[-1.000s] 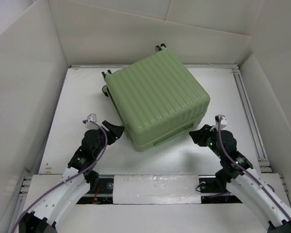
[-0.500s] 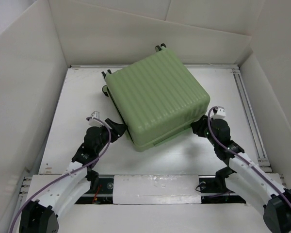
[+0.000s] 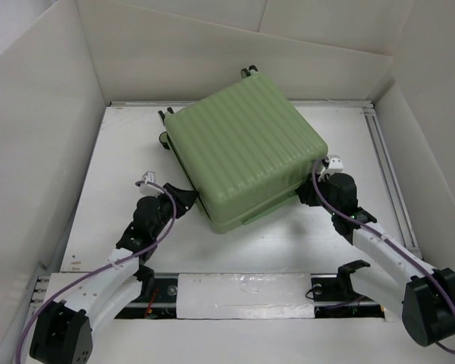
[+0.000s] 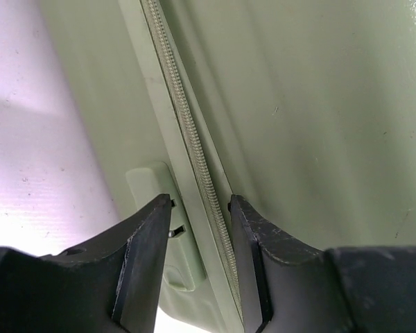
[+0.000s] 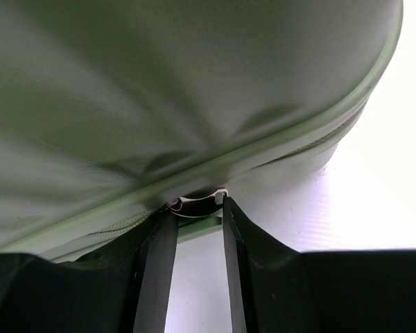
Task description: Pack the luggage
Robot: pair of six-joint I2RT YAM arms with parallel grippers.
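The luggage [image 3: 243, 152] is a pale green ribbed suitcase lying shut on the white table, wheels [image 3: 165, 140] at its far left. My left gripper [image 3: 188, 201] is at its near-left side. In the left wrist view the luggage [image 4: 298, 104] fills the frame, and the left gripper [image 4: 200, 205] is open with its jaws on either side of the zipper seam [image 4: 186, 132]. My right gripper [image 3: 305, 195] is at the near-right corner. In the right wrist view it [image 5: 197, 208] is open under the shell [image 5: 159, 83], with a white zipper pull [image 5: 194, 201] across its tips.
White walls [image 3: 53, 152] box in the table on the left, back and right. A metal rail [image 3: 387, 174] runs along the table's right edge. A moulded green foot [image 4: 152, 187] sits on the shell beside the left finger.
My right gripper has moved forward up to the luggage's near-right corner. My left gripper has edged closer to the side seam. The luggage has shifted slightly away.
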